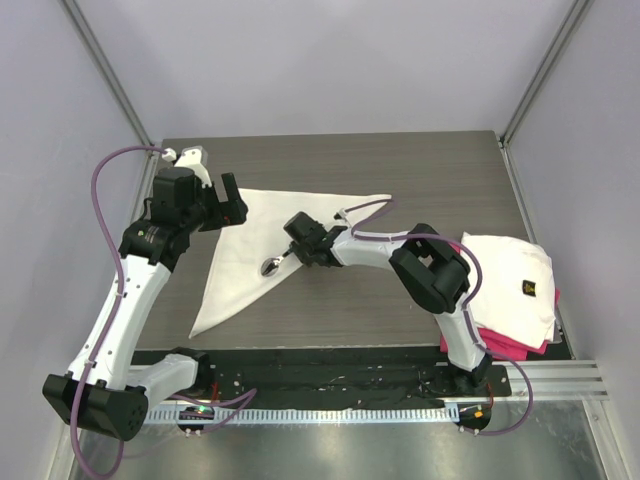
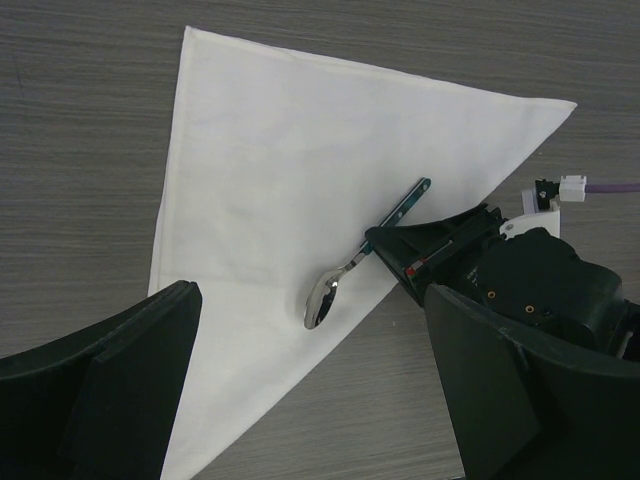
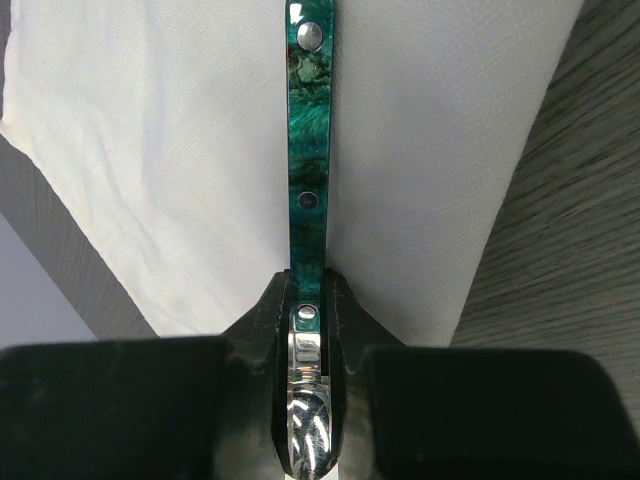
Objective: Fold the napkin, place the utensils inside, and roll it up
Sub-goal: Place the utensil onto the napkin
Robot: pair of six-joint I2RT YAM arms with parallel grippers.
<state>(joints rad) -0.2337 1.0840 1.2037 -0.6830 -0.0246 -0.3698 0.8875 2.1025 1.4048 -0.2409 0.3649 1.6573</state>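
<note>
R gripper (image 3: 308, 300) fingers pinch the spoon (image 2: 320, 300) at its neck, btw bowl & teal handle. Bowl sits on or just above the napkin (image 1: 250, 240) near its long edge; can't tell which. Napkin lies as a flat triangle on the table (image 1: 420, 165). L gripper (image 1: 235, 203) has its jaws wide apart & holds nothing, by the napkin's far-left corner.

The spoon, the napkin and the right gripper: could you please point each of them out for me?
spoon (image 2: 321, 297), left wrist view, on its silver bowl.
napkin (image 2: 270, 170), left wrist view, on the cloth's middle.
right gripper (image 3: 308, 303), right wrist view, between its fingertips.
</note>
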